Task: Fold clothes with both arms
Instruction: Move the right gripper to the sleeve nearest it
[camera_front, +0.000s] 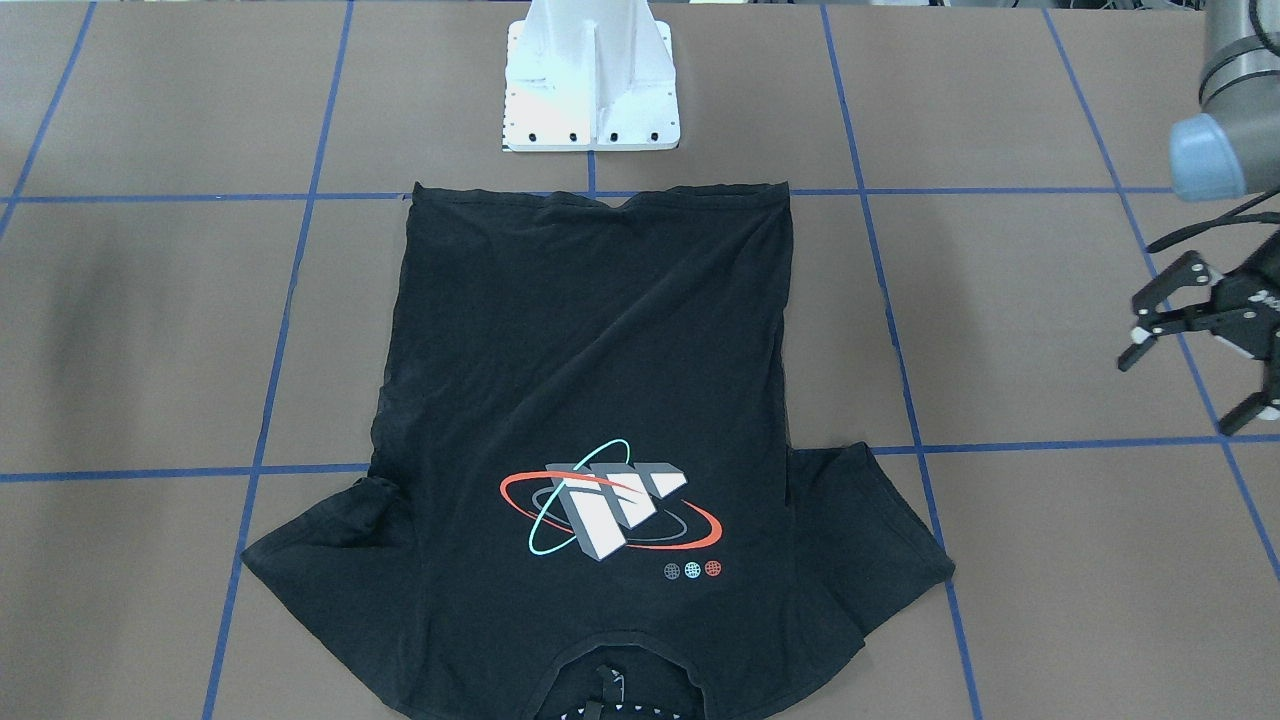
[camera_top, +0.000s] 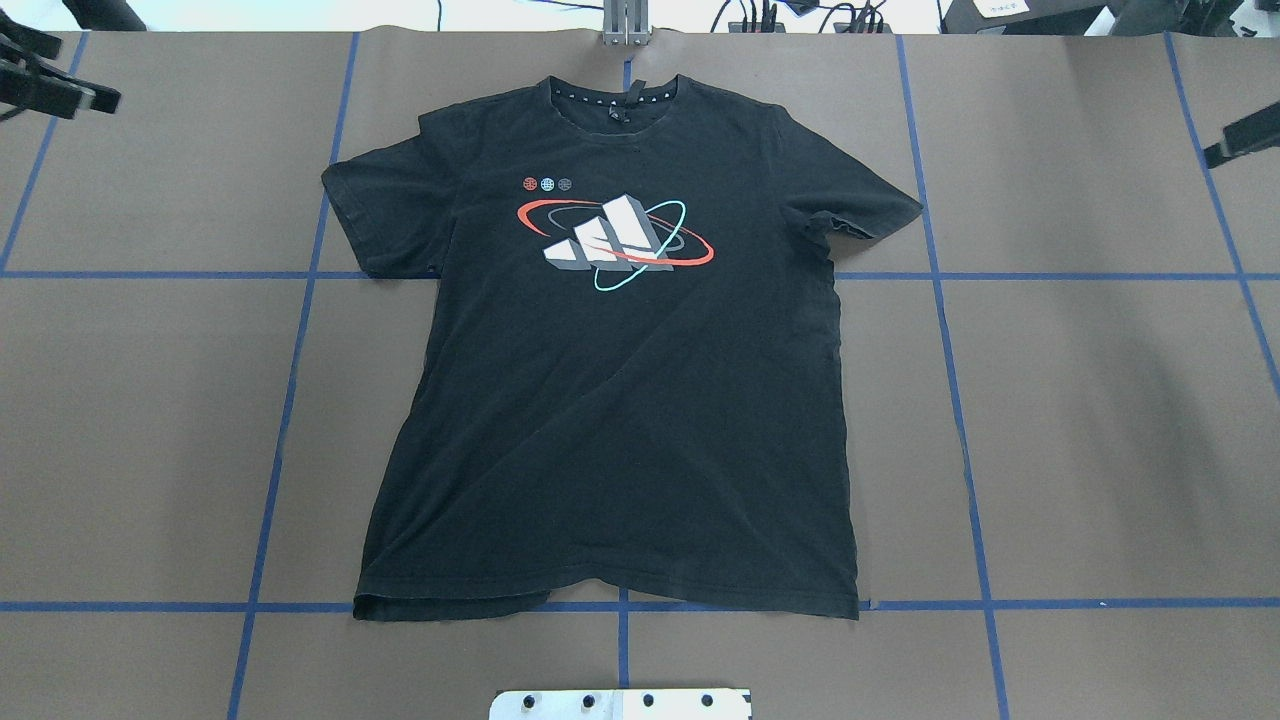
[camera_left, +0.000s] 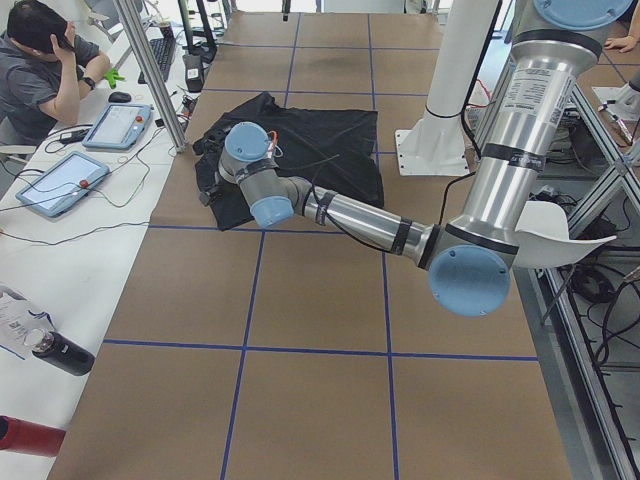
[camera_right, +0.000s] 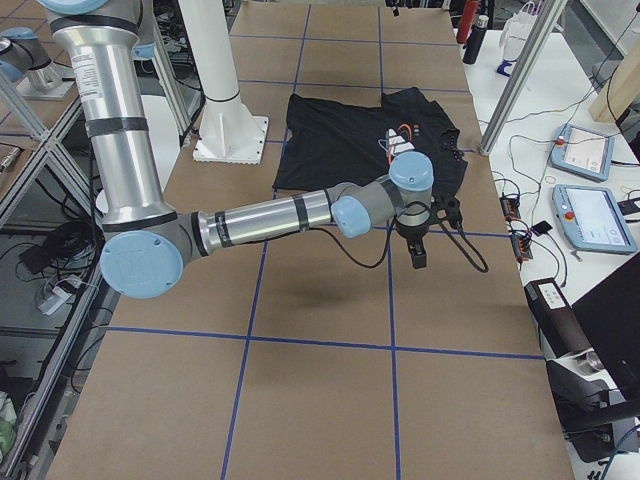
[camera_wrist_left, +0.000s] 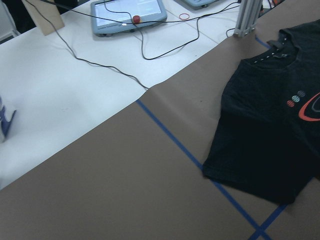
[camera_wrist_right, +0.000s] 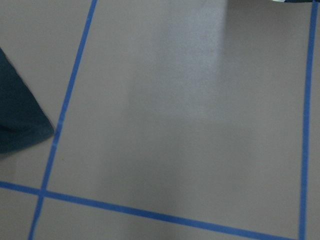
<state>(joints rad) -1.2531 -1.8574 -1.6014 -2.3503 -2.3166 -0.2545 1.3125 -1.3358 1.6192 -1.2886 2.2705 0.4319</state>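
**Front-facing view.** No fold has been made. We find the shirt (camera_front: 590, 380) lying flat and print-up on the table (camera_front: 1040, 320), both sleeves spread. Its hem lies just short of the white stand (camera_front: 590, 90) at the robot's edge, and its collar reaches the operators' edge. We judge the whole folding job outstanding. The cloth is black with light creases across the body and some bunching under one sleeve. The left gripper (camera_front: 1180, 393) hangs well off to the side of the shirt with its fingers spread apart and nothing between them.

**Overhead view.** The shirt is centred across the table's width, and its hem puckers slightly at the middle. The right gripper (camera_top: 1240, 142) shows only as a black sliver near the far right corner. We cannot tell whether it is apart or together.

**Left side view.** The left arm (camera_left: 360, 215) reaches out toward the operators' edge, beside the shirt.

**Right side view.** The right arm (camera_right: 260, 215) does likewise on its side. Its gripper hangs above bare table, and we do not judge its state from here.

**Left wrist view.** We see one sleeve and the collar, flat and untouched.

**Right wrist view.** Only a sleeve tip shows at the frame's left edge, and the rest is taped table.
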